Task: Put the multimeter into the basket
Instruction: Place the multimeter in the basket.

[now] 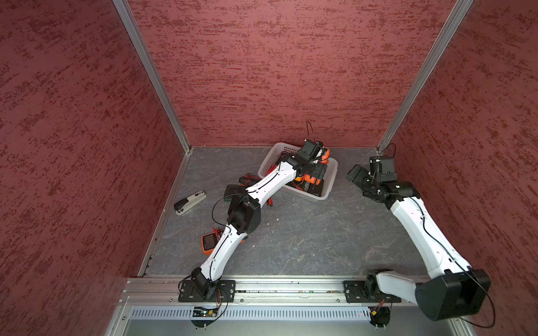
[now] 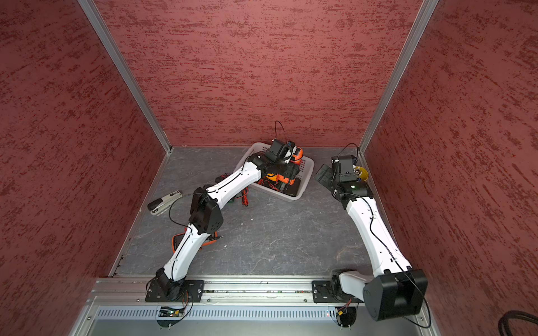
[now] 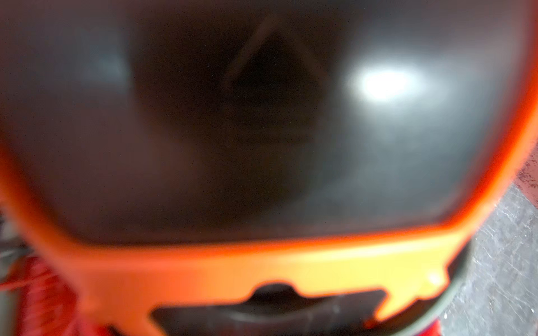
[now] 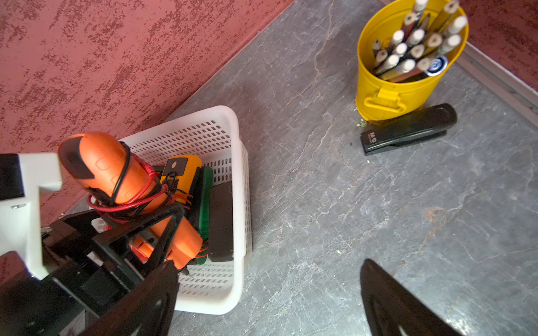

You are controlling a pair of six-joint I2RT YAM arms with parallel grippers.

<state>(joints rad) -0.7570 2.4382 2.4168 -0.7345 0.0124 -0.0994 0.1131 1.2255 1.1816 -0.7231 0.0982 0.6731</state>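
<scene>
An orange multimeter (image 4: 116,168), wrapped in red and black leads, stands tilted in the white perforated basket (image 4: 241,174), its upper end above the rim toward the back wall. My left gripper (image 4: 166,229) is shut on its lower half. Both top views show the same: left gripper (image 1: 316,171) over the basket (image 1: 317,199), with the orange multimeter (image 1: 324,152) sticking out behind the wrist. In the left wrist view the multimeter (image 3: 291,270) fills the picture, blurred, and hides the jaws. My right gripper (image 4: 267,279) hangs open over bare table beside the basket.
Several other meters lie in the basket. Another orange meter (image 1: 209,241) lies under the left arm, and a dark one with red leads (image 1: 247,179) beside the basket. A grey stapler (image 1: 189,202) sits far left. A yellow pencil cup (image 4: 401,87) and black stapler (image 4: 407,128) stand in the right corner.
</scene>
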